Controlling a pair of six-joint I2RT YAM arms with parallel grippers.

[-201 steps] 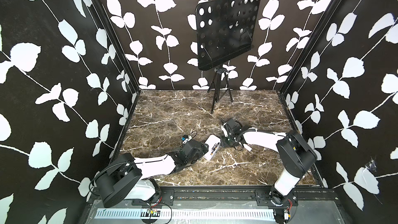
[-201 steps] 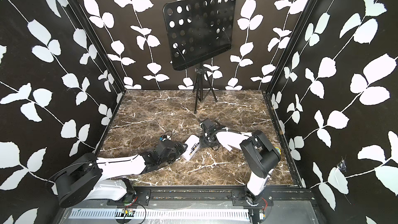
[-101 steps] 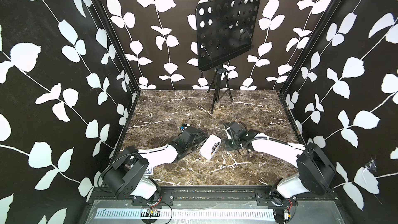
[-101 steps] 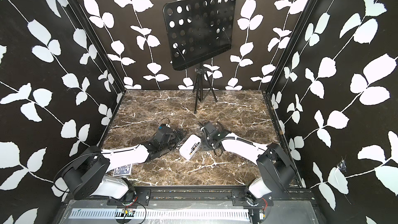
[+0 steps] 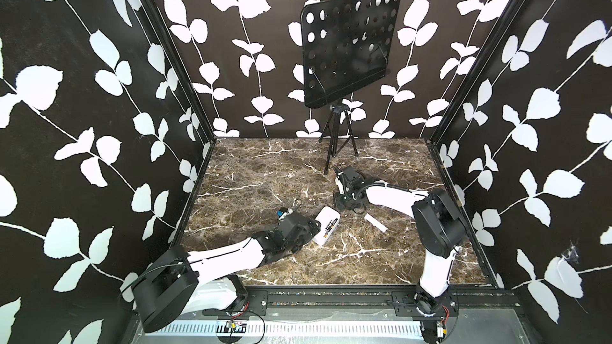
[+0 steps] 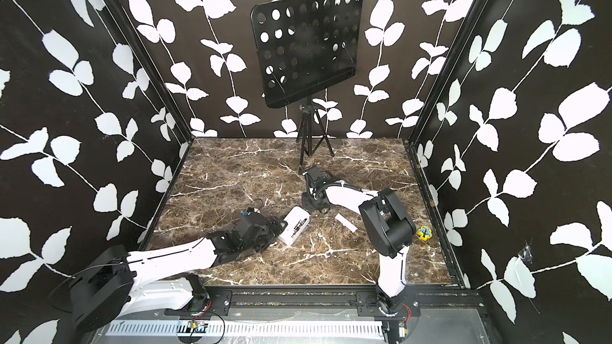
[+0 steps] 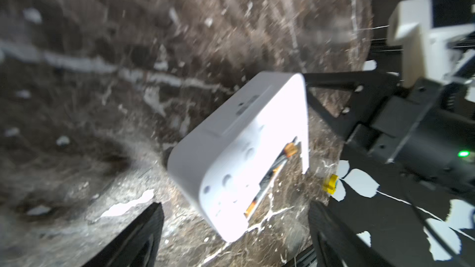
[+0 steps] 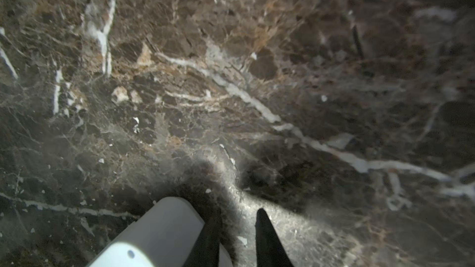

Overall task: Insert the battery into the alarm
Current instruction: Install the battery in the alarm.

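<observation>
White alarm (image 5: 326, 230) in its earlier spot on the marble (image 5: 265, 173), left gripper (image 7: 234, 206) wide beside it, right gripper (image 8: 236, 217) narrow and empty.

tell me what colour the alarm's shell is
White. The alarm shows best in the left wrist view.

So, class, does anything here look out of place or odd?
The alarm lies back up on the marble table, battery bay uncovered; a white strip, likely its cover, lies loose beside it, not touching.
</observation>
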